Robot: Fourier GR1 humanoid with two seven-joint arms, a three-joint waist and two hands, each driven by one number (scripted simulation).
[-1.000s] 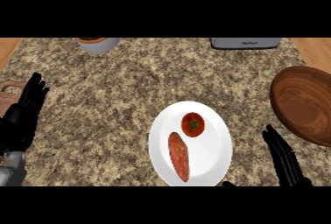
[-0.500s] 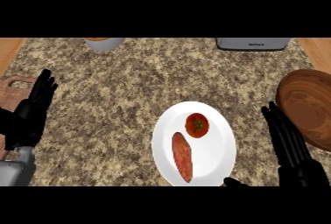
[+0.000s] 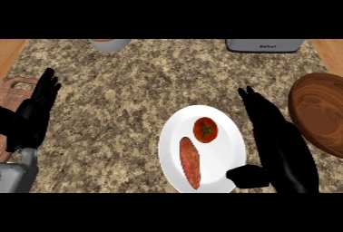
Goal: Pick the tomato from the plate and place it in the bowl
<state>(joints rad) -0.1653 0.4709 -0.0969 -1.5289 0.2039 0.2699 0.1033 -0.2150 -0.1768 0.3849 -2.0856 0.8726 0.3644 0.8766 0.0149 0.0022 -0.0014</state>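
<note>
A speckled brown-and-beige granite counter [image 3: 154,86] fills the view, edged by light wood at the far left and right corners. Near the middle, toward the lower edge, lies a white oval plate [image 3: 227,158]. On its upper part sits a round red tomato with a green stem [image 3: 205,129], and just below and left of it lies a long orange-red sweet potato [image 3: 189,162], the two close but apart. To the right of the plate, at the view's edge, stands a dark brown wooden bowl [image 3: 321,113], partly cut off. The black right hand [image 3: 278,140] lies between plate and bowl, fingers stretched straight and pointing away from the robot, thumb spread out over the plate's lower right rim; it holds nothing. The black left hand [image 3: 36,113] shows at the left edge, open with fingers up, beside a wooden board [image 3: 13,90]. At the far edge stand a grey cup [image 3: 109,44] and a grey metal appliance [image 3: 262,45].
</note>
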